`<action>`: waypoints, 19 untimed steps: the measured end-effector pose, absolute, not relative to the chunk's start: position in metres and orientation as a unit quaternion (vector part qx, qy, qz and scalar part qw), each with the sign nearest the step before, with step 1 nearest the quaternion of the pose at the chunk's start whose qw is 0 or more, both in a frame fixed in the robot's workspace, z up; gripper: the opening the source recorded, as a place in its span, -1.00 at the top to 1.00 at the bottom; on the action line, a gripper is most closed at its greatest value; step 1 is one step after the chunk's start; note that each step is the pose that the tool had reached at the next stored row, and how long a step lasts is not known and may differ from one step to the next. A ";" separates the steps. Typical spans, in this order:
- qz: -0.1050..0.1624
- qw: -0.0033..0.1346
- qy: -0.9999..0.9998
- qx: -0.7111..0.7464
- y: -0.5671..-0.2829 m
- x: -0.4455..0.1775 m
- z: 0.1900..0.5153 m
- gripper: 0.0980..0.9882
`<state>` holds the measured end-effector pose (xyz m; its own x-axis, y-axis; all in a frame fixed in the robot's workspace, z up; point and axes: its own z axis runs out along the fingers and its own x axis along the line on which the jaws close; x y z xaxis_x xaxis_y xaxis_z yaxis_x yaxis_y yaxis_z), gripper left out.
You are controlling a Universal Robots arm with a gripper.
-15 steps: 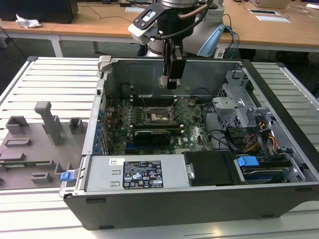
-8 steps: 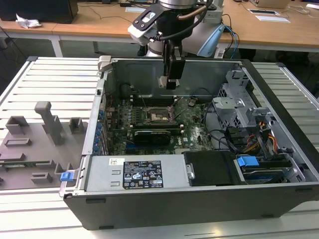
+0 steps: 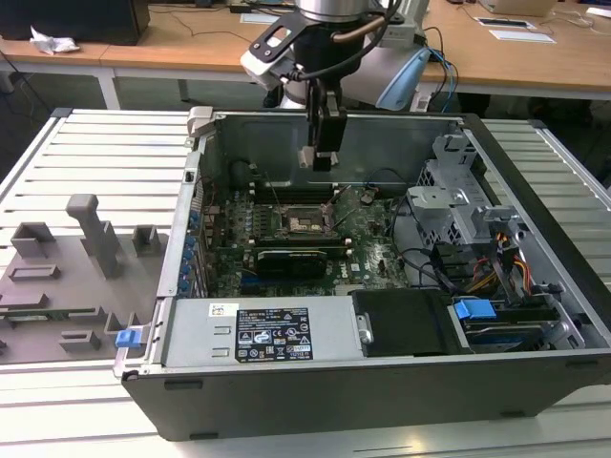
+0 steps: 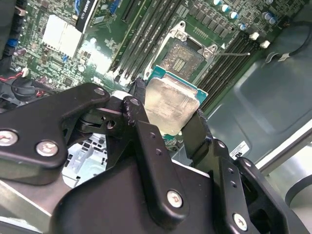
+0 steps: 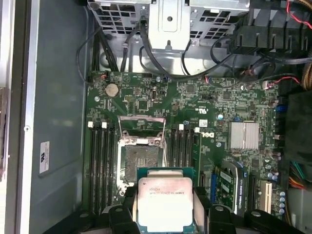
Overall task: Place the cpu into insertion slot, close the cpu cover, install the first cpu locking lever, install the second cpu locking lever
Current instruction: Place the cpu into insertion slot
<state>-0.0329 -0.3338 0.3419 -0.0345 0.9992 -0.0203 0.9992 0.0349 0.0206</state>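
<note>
Pinching the cpu (image 5: 165,202) by two opposite edges, the jaws of the gripper (image 3: 321,160) stand narrow, hanging in the upper middle of the exterior view. The insertion slot (image 3: 310,221) lies straight below it in that frame, apart and uncovered, its cpu cover (image 5: 141,140) swung open on the side away from the cpu. The memory slots (image 5: 101,165) hem the insertion slot on two sides; the room above it looks free.

nothing here is legible from where i stand. a black label (image 3: 273,334) with white print and small symbols sits on the power supply (image 3: 196,339), with a small white sticker (image 3: 222,309) just beside it. faint lines of print cross the cpu (image 5: 165,202) lid. a white logo (image 5: 203,130) is printed on the motherboard (image 5: 195,105), and a wall sticker (image 5: 44,157) with dark marks is on the case wall (image 5: 58,97).
</note>
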 end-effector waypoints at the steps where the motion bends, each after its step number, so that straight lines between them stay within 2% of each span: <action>1: 0.000 0.015 0.719 0.695 -0.332 -0.033 0.340 0.00; 19: -0.001 0.016 0.719 0.695 -0.320 -0.033 0.312 0.00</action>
<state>-0.0329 -0.3199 0.3125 -0.0345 0.9991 -0.0252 0.9992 0.0350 0.0205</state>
